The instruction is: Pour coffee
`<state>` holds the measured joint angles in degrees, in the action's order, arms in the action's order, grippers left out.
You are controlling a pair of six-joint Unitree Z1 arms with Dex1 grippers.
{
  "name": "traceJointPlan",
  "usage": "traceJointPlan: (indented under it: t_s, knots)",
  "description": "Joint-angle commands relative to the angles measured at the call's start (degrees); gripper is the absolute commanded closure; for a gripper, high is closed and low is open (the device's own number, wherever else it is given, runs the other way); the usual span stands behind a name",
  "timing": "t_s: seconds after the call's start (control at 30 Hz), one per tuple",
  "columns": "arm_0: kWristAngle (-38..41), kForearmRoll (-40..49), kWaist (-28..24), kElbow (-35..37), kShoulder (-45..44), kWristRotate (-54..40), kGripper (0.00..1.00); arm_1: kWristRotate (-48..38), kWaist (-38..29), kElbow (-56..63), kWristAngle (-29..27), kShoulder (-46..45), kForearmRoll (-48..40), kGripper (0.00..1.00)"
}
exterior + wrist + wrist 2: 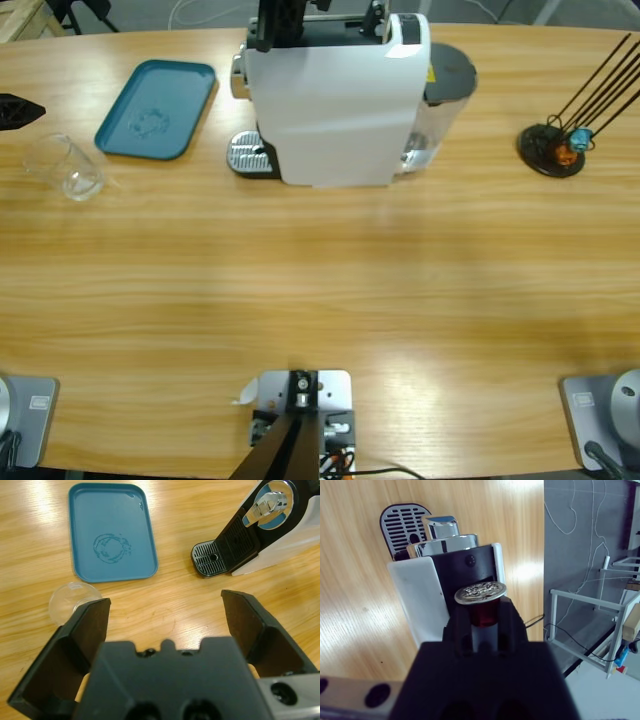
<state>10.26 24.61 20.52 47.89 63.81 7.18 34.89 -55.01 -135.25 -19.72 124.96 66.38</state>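
Note:
No coffee shows anywhere. A white coffee machine [335,110] stands at the table's far middle, its drip grate [248,155] facing left. A small clear glass [68,168] sits empty at the far left. My left gripper [22,110] hovers at the left edge just behind it. In the left wrist view that gripper [165,602] is open, with the glass [72,600] just outside one jaw. My right gripper [481,617] is shut on a dark red capsule [480,592] with a silver foil lid, above the machine's top [470,560]. From overhead, it [280,25] shows over the machine's back.
A teal tray [157,108] lies left of the machine, with a ring mark in the tray's [112,530] middle. At the far right stands a black round base with thin dark sticks [552,148]. The table's front half is bare wood [330,290].

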Motion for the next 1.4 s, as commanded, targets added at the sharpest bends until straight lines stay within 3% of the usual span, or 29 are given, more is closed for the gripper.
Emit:
traceJointPlan:
  t_s: [0.03, 0.1, 0.37, 0.6, 0.67, 0.73, 0.77, 0.8, 0.9, 1.07, 1.2, 1.33, 1.4]
  knots:
    - [0.29, 0.35, 0.57, -1.89, 1.07, -0.42, 0.036, -1.31, 0.26, -2.62, 4.20, 3.97, 5.27, 0.506]
    - [0.29, 0.42, 0.55, -1.91, 1.02, -0.42, 0.036, -1.31, 0.26, -3.01, 4.80, 4.20, 5.75, 0.399]
    - [0.29, 0.53, 0.57, -1.93, 0.86, -0.42, 0.036, -1.31, 0.26, -4.73, 6.34, 5.20, 7.19, 0.280]
    - [0.29, 0.74, 0.57, -1.93, 0.61, -0.42, 0.036, -4.05, 0.26, -12.16, 5.75, 3.97, 9.77, 0.271]
    - [0.29, 0.79, 0.57, -1.93, 0.70, -0.42, 0.036, -7.20, 0.26, -15.80, 10.35, 2.34, 9.91, 0.221]
    - [0.29, 0.79, 0.57, -1.93, 0.72, -0.42, 0.036, -7.99, 0.26, -20.16, 20.83, -0.07, 10.18, 0.041]
    - [0.29, 0.79, 0.57, -1.93, 0.81, -0.42, 0.036, -7.97, 0.26, -21.62, 24.12, -1.09, 10.32, 0.018]
    - [0.29, 0.79, 0.57, -1.93, 0.83, -0.42, 0.036, -7.99, 0.26, -22.52, 25.26, -2.07, 10.70, 0.165]
    - [0.29, 0.88, 0.61, -1.93, 0.69, -0.42, 0.036, -9.36, 0.26, -24.86, 26.47, -4.66, 16.73, 0.981]
    - [0.29, 0.88, 0.92, -1.86, 0.79, -0.42, 0.036, -12.47, 0.58, -21.62, 22.52, -12.69, 20.41, 1.000]
    - [0.29, 0.88, 1.01, -1.91, 0.54, -0.42, 0.036, -22.07, 6.82, -19.39, 22.50, -17.38, 20.34, 1.000]
    - [0.29, 0.74, 1.01, -1.84, 0.88, -0.42, 0.037, -23.02, 6.82, -11.51, 8.59, -23.04, 15.43, 1.000]
    - [0.32, 0.71, 1.01, -1.84, 0.88, -0.42, 0.036, -23.06, 5.13, -0.02, 0.30, -27.33, 6.36, 1.000]
